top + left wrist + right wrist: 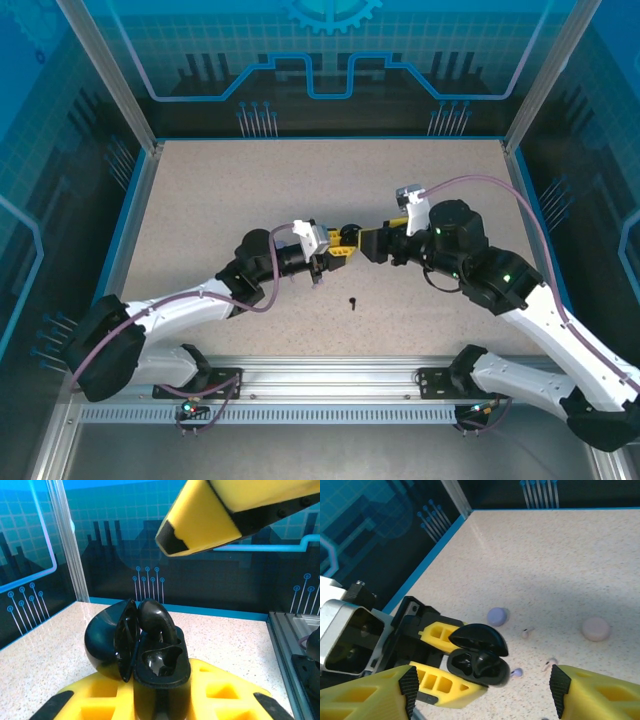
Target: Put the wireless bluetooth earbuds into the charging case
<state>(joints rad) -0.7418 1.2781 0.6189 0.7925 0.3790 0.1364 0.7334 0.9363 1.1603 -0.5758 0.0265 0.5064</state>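
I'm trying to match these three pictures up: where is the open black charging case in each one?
Top external: charging case near the picture's centre.
Left wrist: bottom centre, lid swung left.
Right wrist: lower centre-left.
Shared landmark: yellow fingers of the left tool gripping it.

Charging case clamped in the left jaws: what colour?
The charging case is glossy black. It shows best in the left wrist view.

Speckled beige table with a blue strip round its edge. Lilac disc and pale pink disc lie flat on it, well apart. Blue circuit-pattern backdrop behind. Metal left post and right post at far corners. Slotted rail along near edge.
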